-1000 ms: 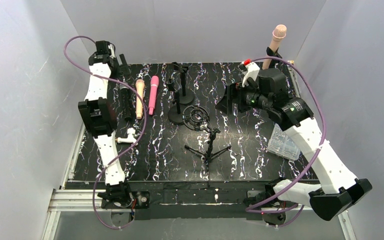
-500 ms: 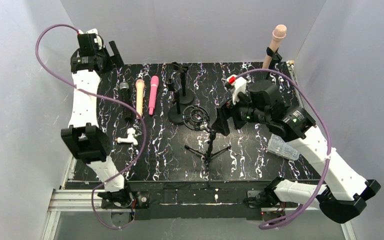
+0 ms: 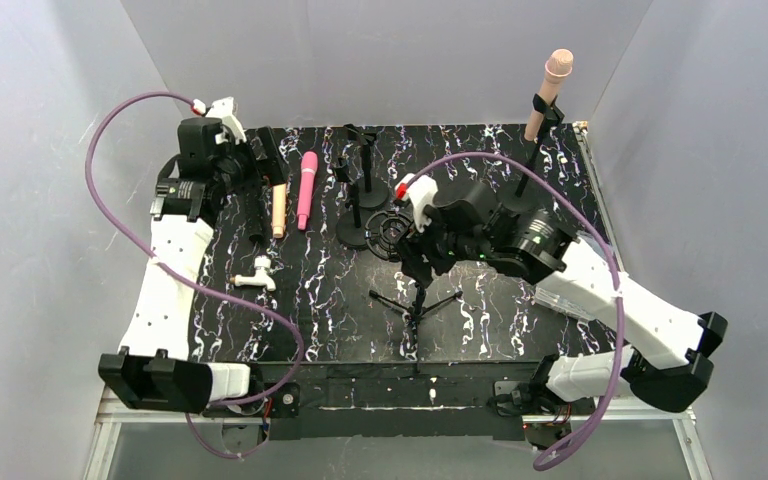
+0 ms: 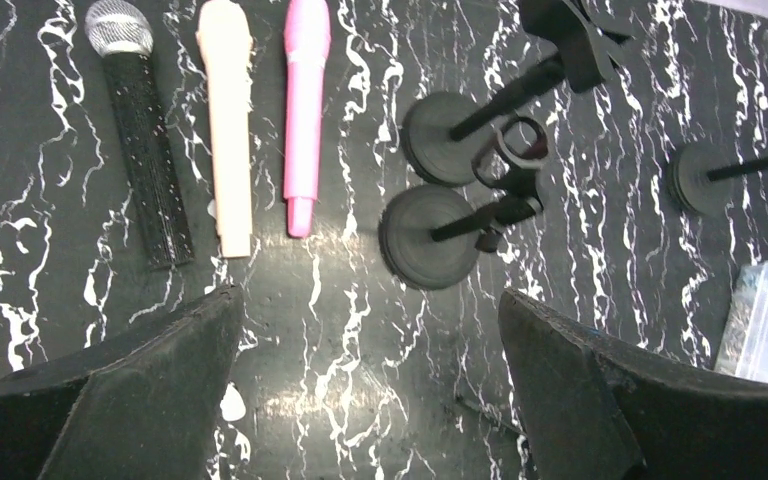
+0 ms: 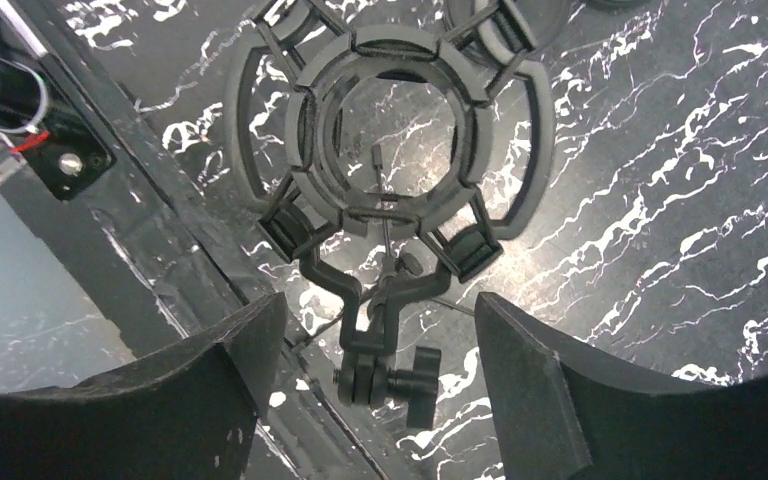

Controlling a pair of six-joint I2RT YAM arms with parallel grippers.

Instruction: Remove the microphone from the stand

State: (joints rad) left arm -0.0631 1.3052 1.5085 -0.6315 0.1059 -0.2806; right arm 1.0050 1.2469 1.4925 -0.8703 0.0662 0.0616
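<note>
Left fingers [image 4: 135, 400] were spread wide and held nothing, hanging high above the marbled black surface [image 4: 340, 330]. Below them lay three loose mics side by side: a black one [image 4: 148, 150], a cream one [image 4: 226, 120] and a pink one [image 4: 304, 110]. Over on the other side, the right fingers [image 5: 175, 400] were parted and empty too. They framed the wrist view at a slant down onto a black shock mount [image 5: 390, 130] atop its tripod stand [image 3: 417, 300], above it and not touching it. And the microphone [image 3: 558, 68]? It sat in the clip of the tall stand [image 3: 530, 150] at the far right corner, head up and leaning a little, well apart from both sets of fingers. Two round-base desk stands [image 4: 428, 238] stood just beside the loose mics, and a clear plastic box [image 4: 765, 320] lay near the right edge of the surface.
</note>
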